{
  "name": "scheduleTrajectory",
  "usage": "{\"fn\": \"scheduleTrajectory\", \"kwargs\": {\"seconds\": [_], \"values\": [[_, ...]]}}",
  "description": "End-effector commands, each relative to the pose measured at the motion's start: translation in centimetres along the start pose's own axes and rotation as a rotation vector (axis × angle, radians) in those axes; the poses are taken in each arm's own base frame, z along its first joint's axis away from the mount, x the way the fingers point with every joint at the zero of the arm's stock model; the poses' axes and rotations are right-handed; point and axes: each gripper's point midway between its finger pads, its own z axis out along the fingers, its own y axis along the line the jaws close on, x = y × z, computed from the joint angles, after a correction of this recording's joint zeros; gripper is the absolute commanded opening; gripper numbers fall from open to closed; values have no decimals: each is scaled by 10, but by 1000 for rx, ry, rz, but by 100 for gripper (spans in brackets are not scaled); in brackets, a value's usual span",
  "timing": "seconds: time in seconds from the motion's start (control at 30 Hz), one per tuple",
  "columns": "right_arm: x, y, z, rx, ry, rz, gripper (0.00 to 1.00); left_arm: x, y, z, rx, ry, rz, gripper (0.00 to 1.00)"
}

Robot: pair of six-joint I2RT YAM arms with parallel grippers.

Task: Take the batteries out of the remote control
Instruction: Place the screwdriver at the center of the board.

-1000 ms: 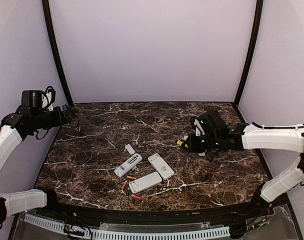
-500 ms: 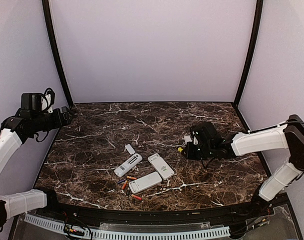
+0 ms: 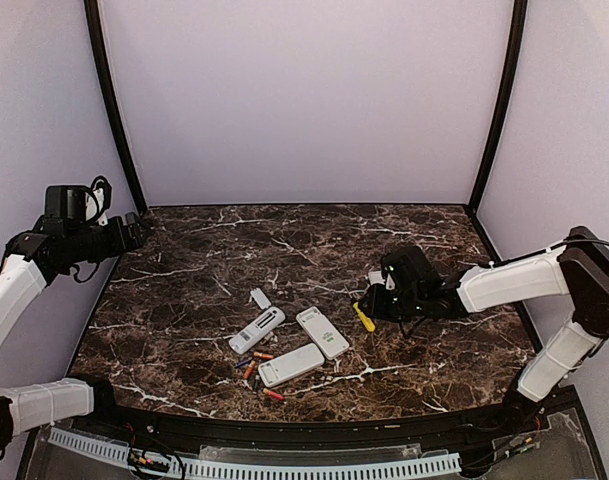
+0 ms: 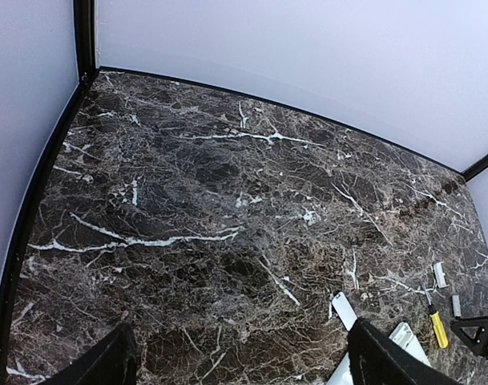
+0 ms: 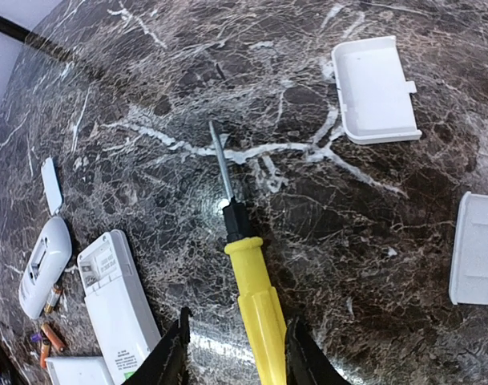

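Note:
Three white remotes (image 3: 269,322) (image 3: 322,332) (image 3: 291,365) lie near the table's middle front. Several tiny orange-red batteries (image 3: 251,366) lie loose beside them, one further forward (image 3: 273,394); they also show in the right wrist view (image 5: 51,335). My right gripper (image 3: 374,306) is low over the table to the right of the remotes, open. The yellow-handled screwdriver (image 5: 258,309) lies on the marble between its fingers (image 5: 175,353), with a gap at the left finger. My left gripper (image 3: 136,231) is open and empty, high at the far left edge.
A small white cover (image 3: 260,298) lies behind the remotes. Two larger white battery covers (image 5: 376,88) (image 5: 474,249) lie to the right of the screwdriver. Black frame posts stand at the back corners.
My right gripper has come down and forward-left with the screwdriver. The screwdriver now lies flat on the table and the jaws stand apart from it. The left arm has hardly moved.

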Motion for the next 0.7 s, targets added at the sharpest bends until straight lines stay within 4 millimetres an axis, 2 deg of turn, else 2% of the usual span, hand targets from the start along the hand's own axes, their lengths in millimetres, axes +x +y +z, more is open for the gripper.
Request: {"fn": "scheduleTrajectory", "kwargs": {"seconds": [0.0,0.13,0.27,0.4,0.53,0.67], "values": [[2,-6,3,22,6,8,43,1,-1,-2,11,-4,-6,90],[1,-7,-3,26,1,-1,53,1,-2,-3,19,-5,-6,91],[-7,-6,-18,35,-22,-23,67,1,-2,-4,16,-6,-26,92],[-28,0,-37,54,-78,-82,82,0,-3,0,30,-20,-137,94],[-52,-5,-44,53,-120,-114,92,2,-4,26,110,-115,-226,99],[-86,-28,-43,55,-181,-117,94,6,22,65,24,-171,-189,99]]}}
